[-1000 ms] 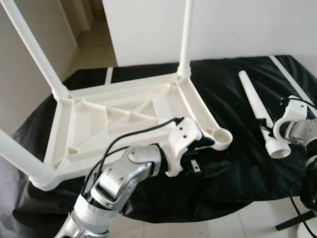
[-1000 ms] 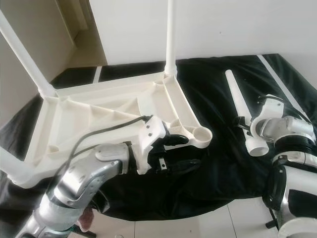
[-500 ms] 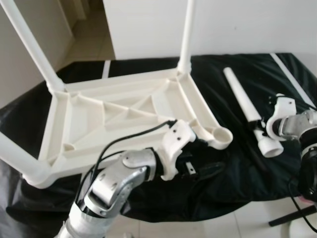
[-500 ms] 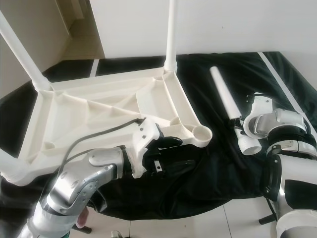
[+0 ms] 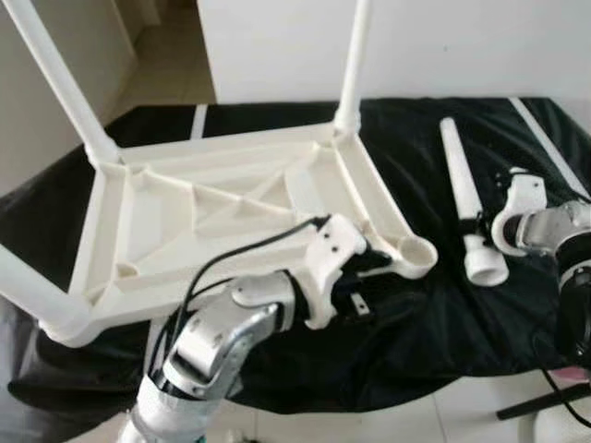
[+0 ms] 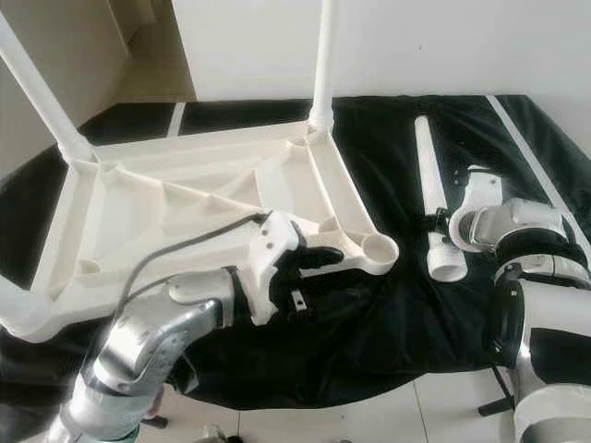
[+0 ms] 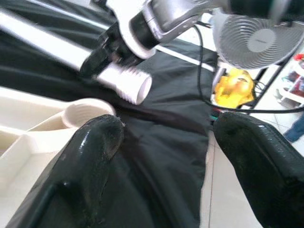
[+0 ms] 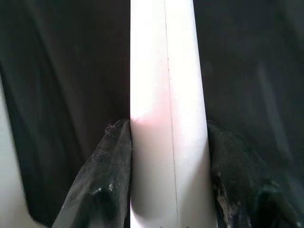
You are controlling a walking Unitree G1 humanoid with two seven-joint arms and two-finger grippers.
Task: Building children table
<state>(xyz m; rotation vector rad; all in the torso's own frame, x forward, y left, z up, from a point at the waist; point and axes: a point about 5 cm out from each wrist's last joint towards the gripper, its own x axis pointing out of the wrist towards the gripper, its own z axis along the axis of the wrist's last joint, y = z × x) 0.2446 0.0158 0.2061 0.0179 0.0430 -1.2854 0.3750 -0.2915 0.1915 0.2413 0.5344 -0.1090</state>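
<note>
The right gripper [image 8: 168, 190] is clamped on the loose white table leg [image 6: 430, 189], 1 black finger [image 8: 102, 190] pressed to each side of the tube; compared with 1 second ago, the leg has swung from a slant to lie nearly straight away from the robot, and its threaded wide end [image 6: 447, 263] now sits nearer the empty corner socket [image 6: 379, 249]; the left gripper [image 7: 161, 156] stays spread wide, holding nothing, 1 finger [image 7: 90, 152] just beside that socket at the near right corner of the upturned table top [image 5: 222, 212].

The table top is cream-white plastic, ribbed underneath, lying upside down on a black cloth [image 5: 416, 314]; the loose leg is a tapered tube with a screw thread at its thick end.

Count: 1 table top; 3 legs already standing up from its corners [image 5: 55, 83], [image 5: 354, 55], [image 5: 28, 291]; 1 leg in the gripper; 1 open socket; 1 fan [image 7: 251, 40] in the left wrist view.
</note>
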